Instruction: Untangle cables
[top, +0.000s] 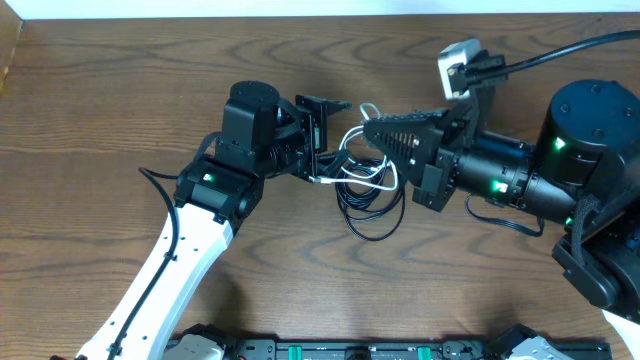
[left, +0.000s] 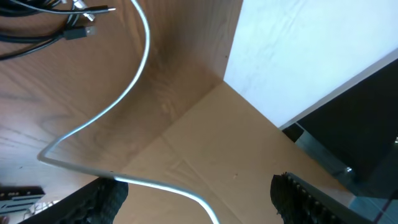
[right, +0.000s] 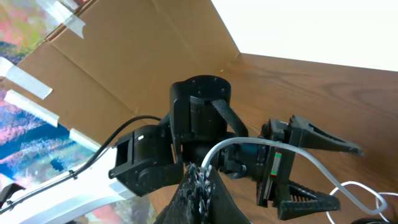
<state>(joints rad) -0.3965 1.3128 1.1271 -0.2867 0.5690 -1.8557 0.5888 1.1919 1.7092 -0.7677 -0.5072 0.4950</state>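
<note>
**Overhead.** I see the left gripper (top: 328, 140) and the right gripper (top: 366, 128) facing each other near the middle of the wooden table (top: 100, 90). The cables lie bunched between and just below them. The white cable (top: 381, 172) loops between the two tools. The black cables (top: 372, 214) lie coiled on the near side of it, overlapping its loops.

**Left wrist.** My left gripper (left: 199, 202) has its jaws spread wide and holds nothing. The white cable (left: 140, 68) sweeps down from the top and kinks sharply. It then crosses the gap close to one finger (left: 102, 198); I cannot tell if it touches. The black cables (left: 34, 38) and small plug ends sit at upper left. A cardboard panel (left: 211, 143) stands beyond the table edge.

**Right wrist.** My right gripper (right: 200, 179) is closed, pinching the white cable (right: 249, 142). The cable arcs out from the fingertips towards the right. Opposite, the left gripper (right: 326, 173) stands with parted jaws.
</note>
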